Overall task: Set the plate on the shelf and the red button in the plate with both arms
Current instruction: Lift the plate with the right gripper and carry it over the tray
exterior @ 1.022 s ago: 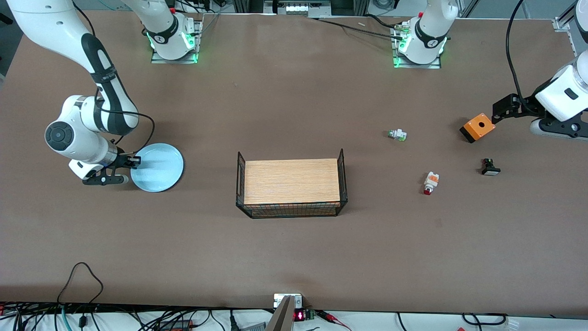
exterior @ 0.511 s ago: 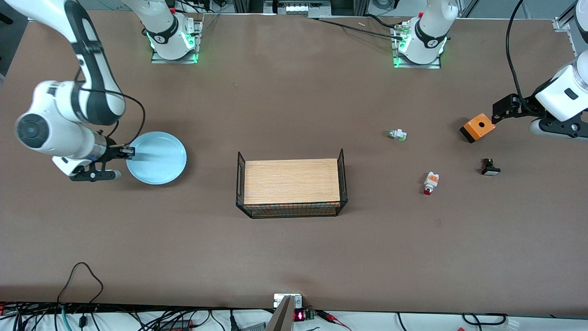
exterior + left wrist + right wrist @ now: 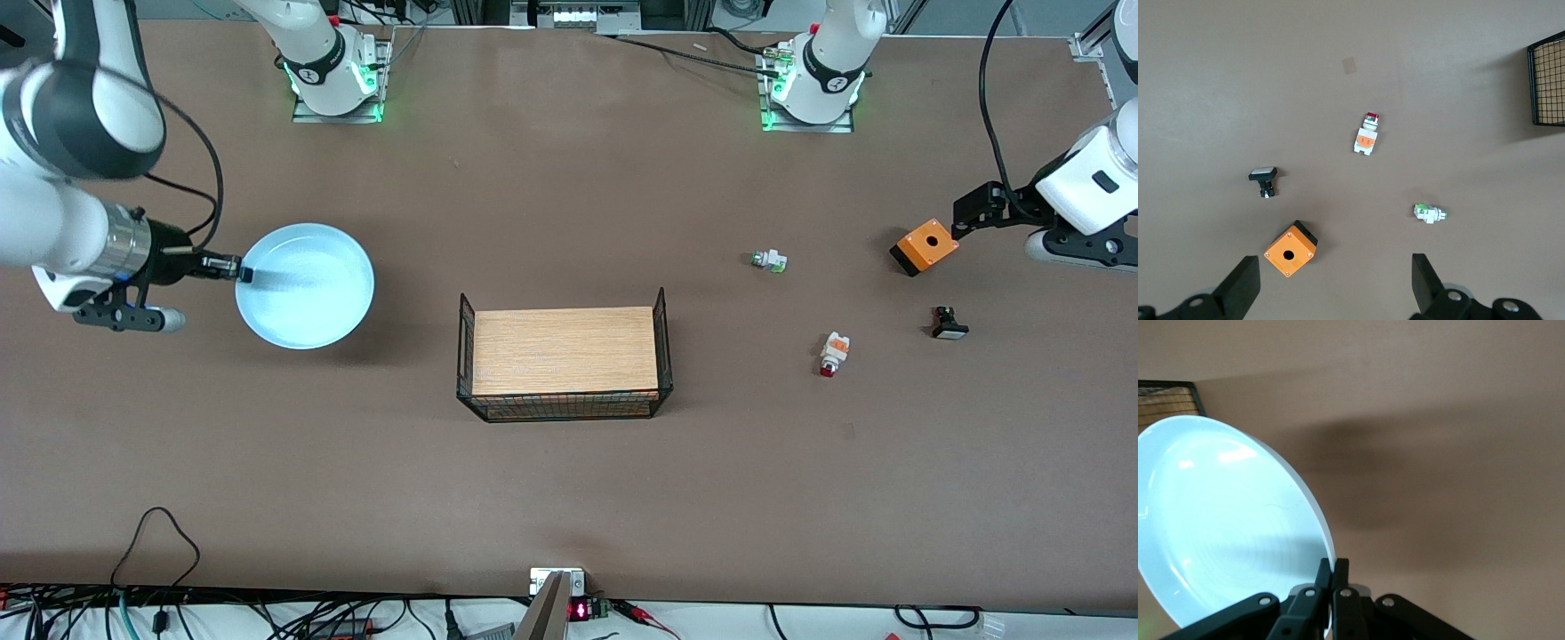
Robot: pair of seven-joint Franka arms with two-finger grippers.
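My right gripper [image 3: 240,270] is shut on the rim of the pale-blue plate [image 3: 307,284] and holds it in the air over the table at the right arm's end. In the right wrist view the fingers [image 3: 1333,570] pinch the plate's [image 3: 1225,527] edge. The red button [image 3: 833,353] lies on the table at the left arm's end, its red tip toward the front camera. It also shows in the left wrist view [image 3: 1367,134]. My left gripper [image 3: 965,218] is open and empty, hovering beside the orange box [image 3: 925,246].
A black wire basket [image 3: 564,360] with a wooden board in it stands mid-table. A white-and-green part [image 3: 769,260] and a black part with a white cap [image 3: 949,324] lie near the red button. The orange box with a hole [image 3: 1291,249] lies between my left fingers' tips in the wrist view.
My right gripper has lifted the plate off the table and raised it; the plate looks larger and sits nearer to the front camera. The left arm has not moved.
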